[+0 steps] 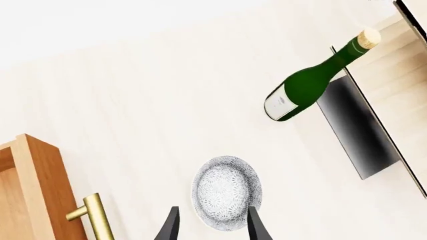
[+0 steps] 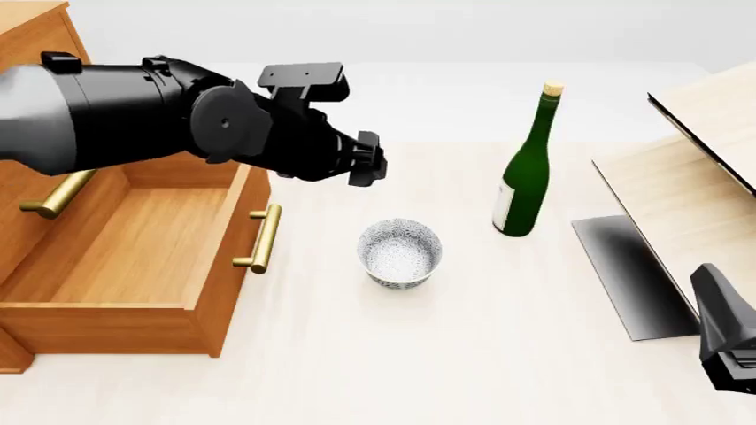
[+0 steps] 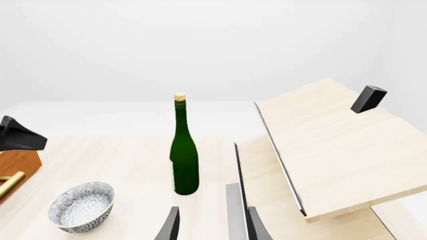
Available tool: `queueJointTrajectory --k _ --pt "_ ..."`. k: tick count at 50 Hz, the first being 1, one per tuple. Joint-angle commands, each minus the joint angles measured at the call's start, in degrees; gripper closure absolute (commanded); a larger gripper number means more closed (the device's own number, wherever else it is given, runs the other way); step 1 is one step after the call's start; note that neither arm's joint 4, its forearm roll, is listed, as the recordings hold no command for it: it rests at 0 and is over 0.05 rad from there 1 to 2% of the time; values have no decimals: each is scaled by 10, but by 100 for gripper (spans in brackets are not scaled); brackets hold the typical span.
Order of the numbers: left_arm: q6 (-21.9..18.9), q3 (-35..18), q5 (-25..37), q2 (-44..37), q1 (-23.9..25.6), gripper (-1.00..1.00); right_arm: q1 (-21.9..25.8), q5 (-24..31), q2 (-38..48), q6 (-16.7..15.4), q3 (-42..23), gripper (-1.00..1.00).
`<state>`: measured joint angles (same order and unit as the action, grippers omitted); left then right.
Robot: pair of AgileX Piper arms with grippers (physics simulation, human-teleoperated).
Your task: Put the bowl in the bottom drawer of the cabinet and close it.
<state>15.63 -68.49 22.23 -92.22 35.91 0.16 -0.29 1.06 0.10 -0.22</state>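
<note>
The speckled white bowl (image 2: 399,252) stands upright on the table, just right of the pulled-out bottom drawer (image 2: 130,257) of the orange-brown cabinet (image 2: 35,40). The drawer's inside is bare, and its brass handle (image 2: 262,237) faces the bowl. My left gripper (image 2: 367,165) hovers above and slightly behind the bowl, open. In the left wrist view the bowl (image 1: 227,192) shows between the spread fingers (image 1: 257,226) of that gripper (image 1: 212,227), untouched. My right gripper (image 3: 212,226) stays low at the table's near right, open and holding nothing, with the bowl (image 3: 81,206) far off to its side.
A green corked bottle (image 2: 526,168) stands upright to the right of the bowl. A pale wood structure (image 2: 697,177) with a dark panel (image 2: 626,274) fills the right side. The right arm's tip (image 2: 727,336) sits at the near right corner.
</note>
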Motion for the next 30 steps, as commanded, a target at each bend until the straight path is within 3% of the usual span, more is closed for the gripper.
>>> queueJointTrajectory --k 1,30 --pt "14 -3 1 -27 -14 -100 0 0 0 0 0 -100" --pt "45 -21 -2 -97 -1 -100 0 0 0 0 0 -100"
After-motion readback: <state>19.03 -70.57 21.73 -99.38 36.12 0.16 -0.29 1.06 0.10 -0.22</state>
